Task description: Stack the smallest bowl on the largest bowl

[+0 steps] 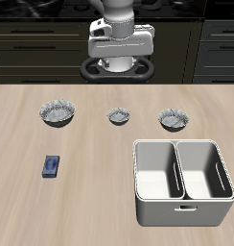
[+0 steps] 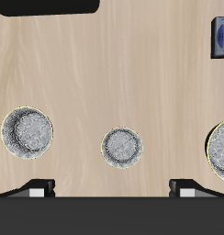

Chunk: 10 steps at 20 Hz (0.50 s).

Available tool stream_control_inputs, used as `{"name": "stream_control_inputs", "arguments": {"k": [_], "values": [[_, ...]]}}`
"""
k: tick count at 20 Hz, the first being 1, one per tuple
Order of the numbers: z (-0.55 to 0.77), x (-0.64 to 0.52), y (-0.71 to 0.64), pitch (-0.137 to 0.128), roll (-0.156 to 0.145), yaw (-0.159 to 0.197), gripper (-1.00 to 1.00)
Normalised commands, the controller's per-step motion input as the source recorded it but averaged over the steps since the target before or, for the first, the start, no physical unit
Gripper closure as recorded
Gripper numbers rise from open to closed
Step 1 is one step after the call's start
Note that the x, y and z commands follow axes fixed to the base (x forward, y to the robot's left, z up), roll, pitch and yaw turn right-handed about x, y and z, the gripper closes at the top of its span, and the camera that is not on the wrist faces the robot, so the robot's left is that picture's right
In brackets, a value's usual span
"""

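Pale wood tabletop (image 1: 100,197) is carrying a grey two-compartment bin (image 1: 182,183) at lower right; behind it, the largest bowl (image 1: 58,113), smallest bowl (image 1: 119,116) and medium bowl (image 1: 173,119) are sitting apart in a row. Gripper (image 1: 117,65) is hovering behind them, spread wide, holding nothing.

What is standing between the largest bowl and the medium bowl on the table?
The smallest bowl stands between the largest bowl and the medium bowl, all in one row. Both the exterior view and the wrist view show this.
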Motion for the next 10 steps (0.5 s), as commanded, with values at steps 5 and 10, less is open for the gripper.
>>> {"name": "stream_control_inputs", "arguments": {"k": [5,10], "values": [[-0.22,-0.01,0.02,0.003,0.004,-0.003,-1.0],[-0.38,-0.06,0.04,0.046,0.026,-0.058,-1.0]]}}
